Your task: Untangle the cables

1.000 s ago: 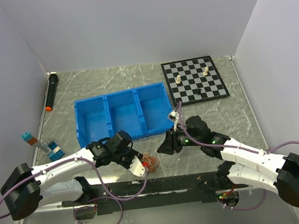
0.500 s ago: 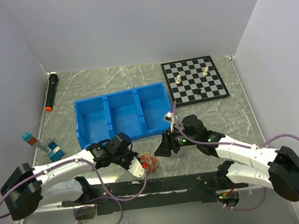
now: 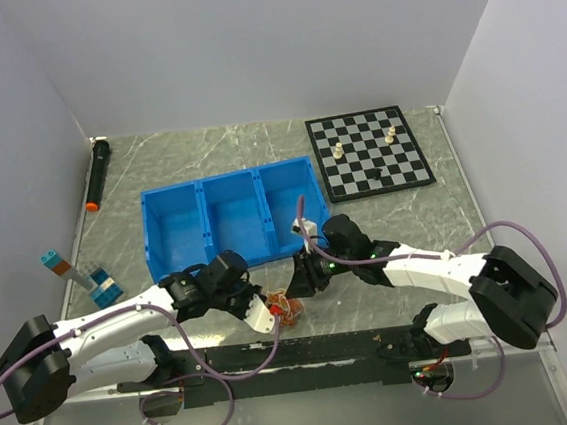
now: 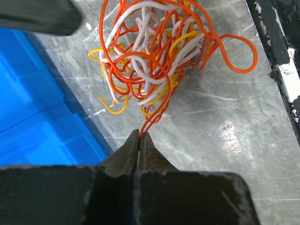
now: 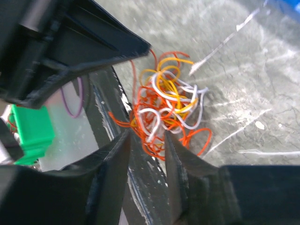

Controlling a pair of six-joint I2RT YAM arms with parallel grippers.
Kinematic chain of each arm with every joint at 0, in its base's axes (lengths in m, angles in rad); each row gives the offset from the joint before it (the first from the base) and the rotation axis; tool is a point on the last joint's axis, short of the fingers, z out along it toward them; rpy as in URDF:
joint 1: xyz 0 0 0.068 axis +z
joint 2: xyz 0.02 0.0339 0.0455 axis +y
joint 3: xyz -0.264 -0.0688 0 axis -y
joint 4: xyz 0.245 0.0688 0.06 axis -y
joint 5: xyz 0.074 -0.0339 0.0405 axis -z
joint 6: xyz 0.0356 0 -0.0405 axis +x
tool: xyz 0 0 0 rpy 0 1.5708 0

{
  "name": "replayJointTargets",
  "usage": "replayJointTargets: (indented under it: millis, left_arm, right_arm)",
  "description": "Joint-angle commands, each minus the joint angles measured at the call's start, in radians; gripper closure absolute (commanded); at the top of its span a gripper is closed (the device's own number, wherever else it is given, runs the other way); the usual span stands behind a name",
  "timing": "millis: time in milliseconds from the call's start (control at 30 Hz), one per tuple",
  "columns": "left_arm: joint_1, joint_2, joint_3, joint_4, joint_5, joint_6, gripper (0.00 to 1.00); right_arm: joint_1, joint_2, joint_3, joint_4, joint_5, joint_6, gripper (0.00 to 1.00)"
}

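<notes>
Tips of the left gripper (image 4: pixel 139 139) are pressed together, pinching one orange strand at the near edge of the tangle. The right gripper (image 5: pixel 145 140) has its fingers parted just over the tangle's other side and grips nothing. The thin red, orange, yellow and white cables (image 3: pixel 287 306) lie bunched on the grey marbled tabletop (image 3: pixel 445 217), between the two grippers and near the blue plastic three-compartment bin (image 3: pixel 207 225).

Robotics lab, white-walled enclosure (image 3: pixel 247 45), marbled tabletop (image 3: pixel 466 225), two bolted arms (image 3: pixel 113 324)
</notes>
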Motion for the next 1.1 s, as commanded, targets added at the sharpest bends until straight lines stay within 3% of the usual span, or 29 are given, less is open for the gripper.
replayJointTargets:
  millis: [0, 167, 567, 767, 933, 1067]
  left_arm:
    - [-0.011, -0.019, -0.003, 0.018, -0.005, -0.02, 0.99]
    - [-0.023, -0.004, -0.001, 0.03, -0.012, -0.045, 0.99]
    - [-0.04, 0.002, -0.005, 0.021, -0.025, -0.066, 0.99]
    - [-0.043, -0.005, -0.012, 0.016, -0.035, -0.071, 0.99]
    - [-0.043, -0.034, 0.001, -0.008, -0.046, -0.112, 0.99]
    - [-0.042, -0.073, 0.124, -0.147, -0.064, -0.198, 0.99]
  right_arm:
    - [0.02, 0.039, 0.031, 0.021, -0.011, -0.026, 0.62]
    - [0.024, 0.033, -0.002, 0.046, -0.007, -0.009, 0.7]
    - [0.047, 0.059, -0.035, 0.064, 0.004, -0.006, 0.71]
    - [0.047, 0.013, -0.045, 0.05, 0.038, -0.003, 0.94]
    - [0.048, -0.099, -0.031, -0.048, 0.062, -0.02, 0.93]
    - [0.047, -0.199, -0.038, -0.143, 0.114, -0.026, 0.92]
